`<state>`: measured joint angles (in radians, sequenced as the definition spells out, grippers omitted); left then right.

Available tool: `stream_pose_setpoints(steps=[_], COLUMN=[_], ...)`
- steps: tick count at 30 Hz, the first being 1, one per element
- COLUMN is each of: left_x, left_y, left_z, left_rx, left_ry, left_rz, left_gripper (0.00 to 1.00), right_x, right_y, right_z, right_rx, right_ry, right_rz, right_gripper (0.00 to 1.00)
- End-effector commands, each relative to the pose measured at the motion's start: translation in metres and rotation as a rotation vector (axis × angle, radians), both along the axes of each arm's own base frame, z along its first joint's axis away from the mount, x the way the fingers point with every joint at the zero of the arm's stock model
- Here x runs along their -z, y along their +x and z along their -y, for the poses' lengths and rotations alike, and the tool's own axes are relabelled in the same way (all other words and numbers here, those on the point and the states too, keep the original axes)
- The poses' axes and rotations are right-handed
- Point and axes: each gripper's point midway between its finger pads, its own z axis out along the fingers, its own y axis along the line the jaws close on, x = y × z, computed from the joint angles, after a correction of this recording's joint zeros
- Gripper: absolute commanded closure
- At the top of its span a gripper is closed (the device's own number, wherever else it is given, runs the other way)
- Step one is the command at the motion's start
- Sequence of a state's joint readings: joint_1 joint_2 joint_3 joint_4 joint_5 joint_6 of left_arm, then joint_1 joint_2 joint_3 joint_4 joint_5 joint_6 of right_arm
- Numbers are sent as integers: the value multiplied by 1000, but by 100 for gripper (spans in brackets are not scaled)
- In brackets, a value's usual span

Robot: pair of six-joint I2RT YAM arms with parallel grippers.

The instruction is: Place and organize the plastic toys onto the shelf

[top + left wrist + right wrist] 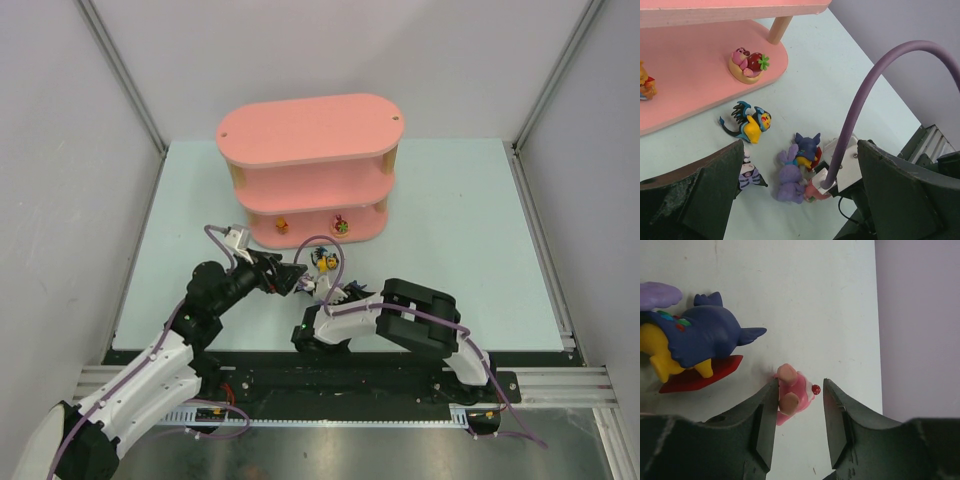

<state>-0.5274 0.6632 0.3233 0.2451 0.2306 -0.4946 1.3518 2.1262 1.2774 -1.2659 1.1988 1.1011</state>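
Observation:
The pink three-tier shelf (310, 130) stands at the back of the table. Two toys sit on its bottom board (700, 80): a strawberry-pink one (747, 64) and a yellow-orange one (646, 85). On the table lie a yellow-blue toy (751, 122), a navy-eared toy (705, 337), a purple rabbit (790, 175) and a black-white striped toy (749, 172). My right gripper (800, 390) is open around a small pink toy (792, 395); the toy touches the left finger and a gap remains at the right finger. My left gripper (800, 150) is open and empty, above the cluster.
The right arm's purple cable (865, 100) arcs over the toy cluster, and its white wrist block (842, 167) sits among the toys. Grey walls close in the pale table (450, 250) on three sides. The black rail (400, 380) runs along the front edge.

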Motion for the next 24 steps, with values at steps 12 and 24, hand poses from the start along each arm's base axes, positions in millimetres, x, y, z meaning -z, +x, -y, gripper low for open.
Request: stream_pose_setpoints(steps=[12, 24], left_x=[-9, -14], left_y=[1, 2], left_z=[2, 0], left_rx=[11, -5], left_ry=[6, 3], left_rz=[34, 39], left_gripper=[1, 0], right_x=[17, -4], right_y=[-16, -39], right_z=[-45, -85], right_rx=[-48, -182], right_ry=[196, 491], right_rz=[-113, -306], right_gripper=[34, 31])
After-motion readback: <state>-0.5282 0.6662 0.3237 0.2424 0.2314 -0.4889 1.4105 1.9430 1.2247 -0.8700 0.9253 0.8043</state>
